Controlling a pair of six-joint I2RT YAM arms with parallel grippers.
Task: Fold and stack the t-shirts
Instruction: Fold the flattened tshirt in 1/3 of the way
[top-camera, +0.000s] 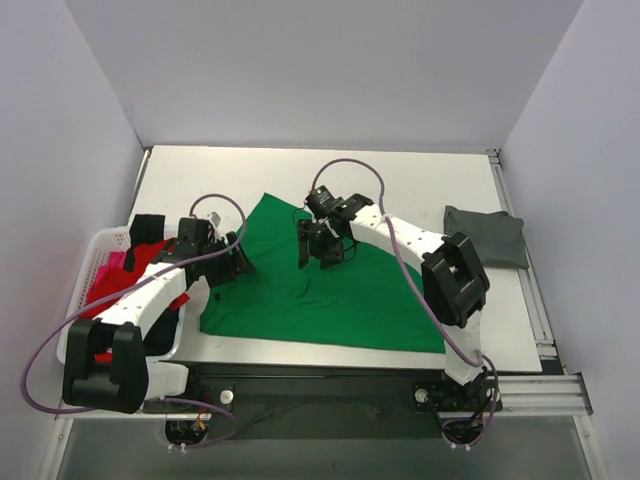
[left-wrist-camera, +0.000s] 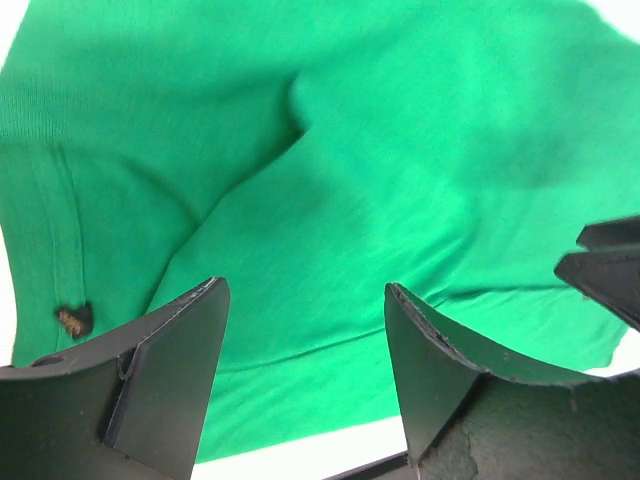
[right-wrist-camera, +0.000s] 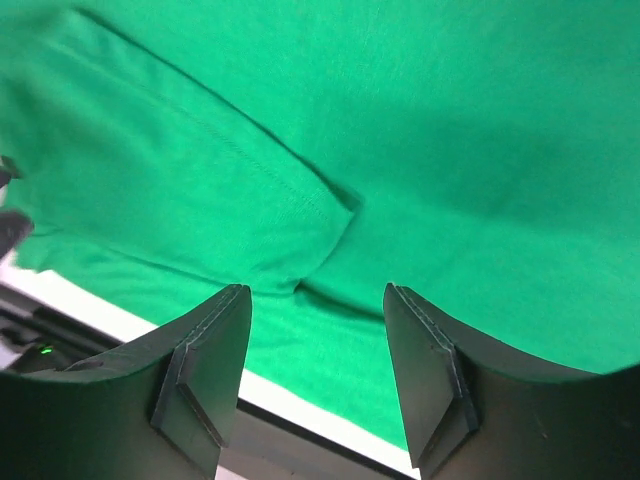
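I have two tools. My left tool (top-camera: 232, 262) (left-wrist-camera: 305, 288) is wide open and has hold of nothing. It hangs over the left edge of the green shirt (top-camera: 320, 295) (left-wrist-camera: 400, 150), and I can see green cloth between its two fingers. My right tool (top-camera: 322, 248) (right-wrist-camera: 316, 290) is open too, with its fingers apart and nothing held between them. It hangs over the far middle part of the same shirt (right-wrist-camera: 450, 150). Right under this tool lies a flap of cloth with a sewn edge. The green shirt lies spread out on the white desk (top-camera: 420, 190), under both tools, with some soft bumps in it. Well off to the right of my right tool, a grey shirt (top-camera: 487, 237) lies folded up small on the desk. It does not touch the green one. Just to the left of my left tool is a white basket (top-camera: 78, 325). A red shirt (top-camera: 150, 262), a pink shirt (top-camera: 112, 260) and a black shirt (top-camera: 148, 225) are piled in it.
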